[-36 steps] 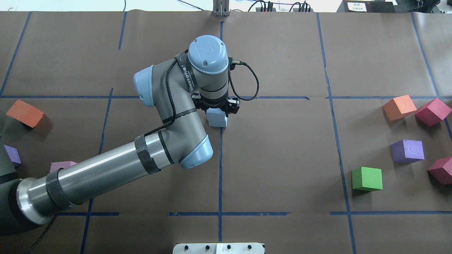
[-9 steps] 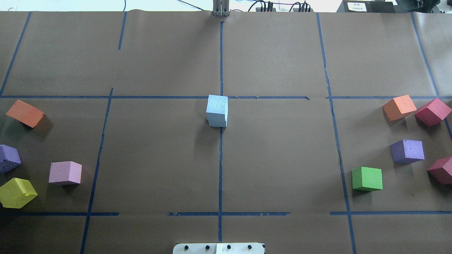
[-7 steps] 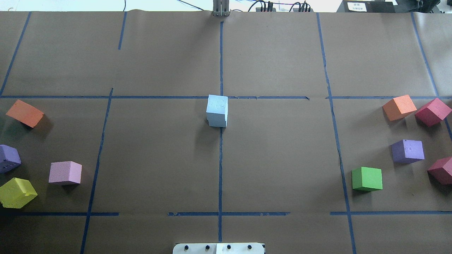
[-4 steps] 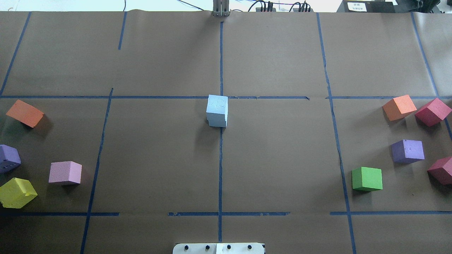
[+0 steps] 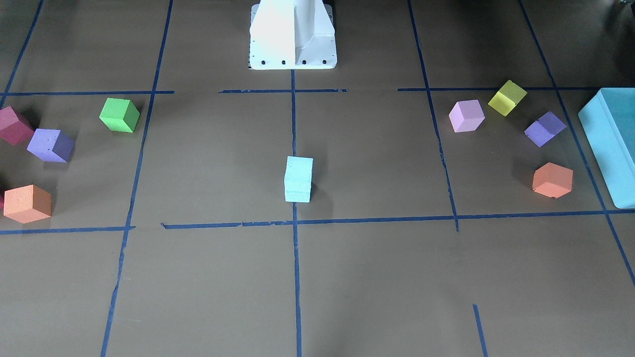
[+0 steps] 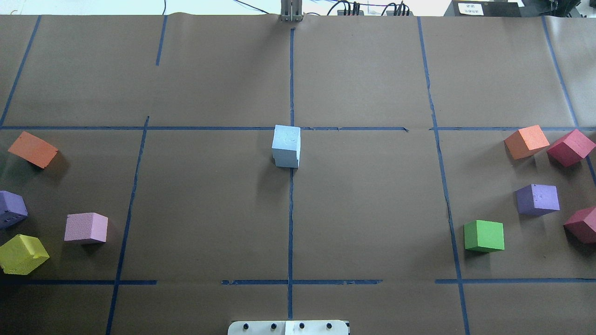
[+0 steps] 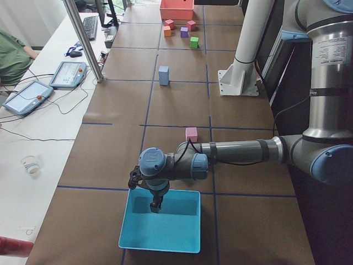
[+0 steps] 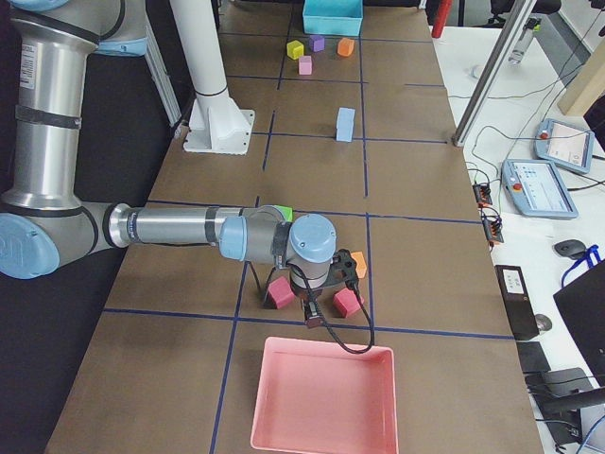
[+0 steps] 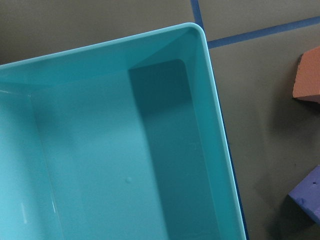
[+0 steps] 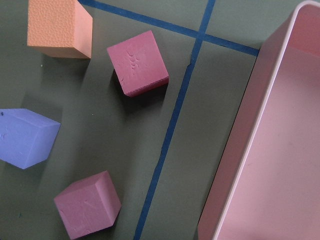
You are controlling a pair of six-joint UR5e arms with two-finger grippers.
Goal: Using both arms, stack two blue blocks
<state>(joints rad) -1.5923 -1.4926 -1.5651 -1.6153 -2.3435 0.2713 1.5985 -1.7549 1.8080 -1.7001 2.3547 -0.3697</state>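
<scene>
The two blue blocks stand stacked one on the other at the table's middle, on the centre tape line: the upper block [image 5: 299, 170] sits squarely on the lower block [image 5: 297, 193]. The stack also shows in the overhead view [image 6: 286, 145] and in both side views [image 7: 164, 75] [image 8: 345, 124]. Nothing touches it. My left gripper [image 7: 156, 205] hangs over the teal box [image 7: 160, 220] at the table's left end. My right gripper [image 8: 312, 317] hangs by the pink tray [image 8: 321, 397] at the right end. I cannot tell whether either is open or shut.
Coloured cubes lie at both ends: green [image 6: 484, 236], purple [image 6: 538, 199], orange [image 6: 526, 141] and maroon [image 6: 570, 147] on my right; pink [image 6: 86, 228], yellow [image 6: 22, 253], purple [image 6: 11, 209] and orange [image 6: 32, 149] on my left. The white base post [image 5: 292, 34] stands at the near edge.
Five seconds ago my left arm reached over the stack with its gripper at the upper blue block. It has since withdrawn from the overhead view. Nothing has moved over the last second.
</scene>
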